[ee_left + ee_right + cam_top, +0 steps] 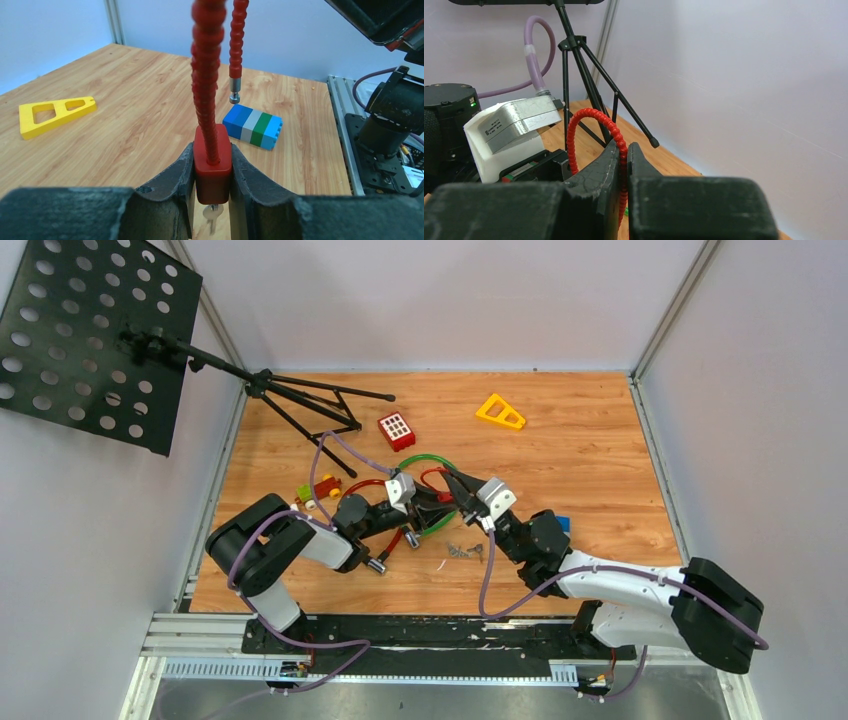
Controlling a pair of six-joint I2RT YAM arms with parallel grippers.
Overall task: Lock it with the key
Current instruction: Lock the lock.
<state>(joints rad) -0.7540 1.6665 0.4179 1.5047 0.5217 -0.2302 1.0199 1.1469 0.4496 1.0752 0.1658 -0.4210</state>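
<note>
My left gripper (212, 152) is shut on the red lock body (213, 172). A silver key (214, 216) sticks out of the body's underside. The lock's red ribbed cable (206, 75) rises from the body, and its free end with a metal tip (235, 92) hangs loose above the table. My right gripper (624, 155) is shut on that red cable (591, 122), pinching it between the pads. In the top view the left gripper (425, 502) and the right gripper (462, 490) meet at mid-table. A loose bunch of keys (465, 551) lies just in front of them.
A green cable lock (430, 462) loops behind the grippers. A blue, grey and green block (252, 126), a yellow triangle (500, 412), a red block (396, 430) and small toy bricks (318, 490) lie around. A black music stand (90, 335) with tripod legs (589, 75) stands at the back left.
</note>
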